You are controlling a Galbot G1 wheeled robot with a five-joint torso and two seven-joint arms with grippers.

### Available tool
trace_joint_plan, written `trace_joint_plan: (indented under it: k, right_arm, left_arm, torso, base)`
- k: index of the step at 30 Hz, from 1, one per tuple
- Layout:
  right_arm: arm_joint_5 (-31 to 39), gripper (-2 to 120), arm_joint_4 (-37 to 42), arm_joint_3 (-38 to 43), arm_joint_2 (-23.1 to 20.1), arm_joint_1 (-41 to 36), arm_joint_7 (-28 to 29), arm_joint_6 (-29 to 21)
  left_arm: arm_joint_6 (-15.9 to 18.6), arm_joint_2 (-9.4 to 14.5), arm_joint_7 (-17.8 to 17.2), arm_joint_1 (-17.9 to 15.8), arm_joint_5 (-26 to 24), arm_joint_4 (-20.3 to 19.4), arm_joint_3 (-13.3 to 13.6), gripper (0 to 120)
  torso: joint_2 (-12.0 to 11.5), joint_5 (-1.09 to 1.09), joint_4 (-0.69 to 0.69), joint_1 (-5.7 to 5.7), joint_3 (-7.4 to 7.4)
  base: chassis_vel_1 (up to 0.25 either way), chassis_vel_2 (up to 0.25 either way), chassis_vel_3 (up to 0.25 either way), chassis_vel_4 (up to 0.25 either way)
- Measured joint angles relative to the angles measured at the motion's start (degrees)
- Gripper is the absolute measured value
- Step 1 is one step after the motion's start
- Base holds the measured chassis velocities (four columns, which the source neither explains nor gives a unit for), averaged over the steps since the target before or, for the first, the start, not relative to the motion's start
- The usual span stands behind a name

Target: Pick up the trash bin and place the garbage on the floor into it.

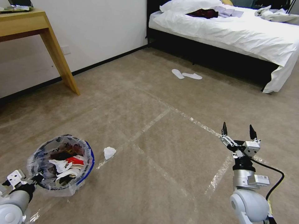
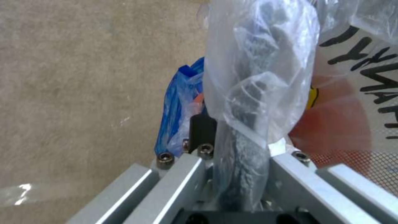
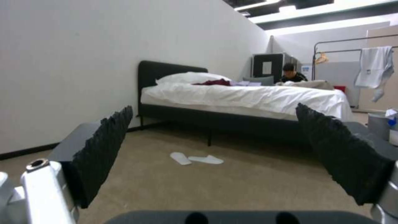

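The trash bin [image 1: 88, 155], red and blue with a crinkly clear liner, is low at my left and holds white and red litter. My left gripper [image 1: 35, 178] is shut on its near rim. The left wrist view shows the left gripper [image 2: 222, 121] pinching the plastic-wrapped rim, with the bin's blue edge [image 2: 177, 102] and red wall [image 2: 340, 124] either side. One piece of garbage, a crumpled white tissue [image 1: 109, 152], lies on the floor [image 1: 162, 137] just right of the bin. My right gripper [image 1: 238, 132] hovers open and empty at the right, well clear of the tissue; in its wrist view the right gripper [image 3: 213, 109] faces the bed.
A wooden table [image 1: 59, 53] stands at the far left by the wall. A white bed [image 1: 236, 31] on a dark frame fills the far right, with two white slippers [image 1: 186, 74] before it. A grey bin [image 3: 379, 124] stands off to one side. Open taped carpet lies between.
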Motion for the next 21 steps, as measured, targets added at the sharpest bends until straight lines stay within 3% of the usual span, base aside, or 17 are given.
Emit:
trace_joint_plan:
  k: [11, 21]
  right_arm:
    - [0.0, 100, -0.4, -0.1, 0.1, 0.0, 0.0, 1.0]
    - [-0.4, 100, -1.3, -1.1, 0.5, 0.0, -0.1, 1.9]
  left_arm:
    - [0.0, 0.0, 0.0, -0.2, -0.1, 0.1, 0.0, 0]
    - [0.0, -0.2, -0.1, -0.2, -0.1, 0.2, 0.0, 0]
  torso:
    - [0.0, 0.01, -0.01, 0.01, 0.00]
    - [0.0, 0.01, 0.01, -0.01, -0.01]
  base:
    - [-0.142, 0.127, 0.125, -0.131]
    - [-0.013, 0.019, 0.020, -0.011]
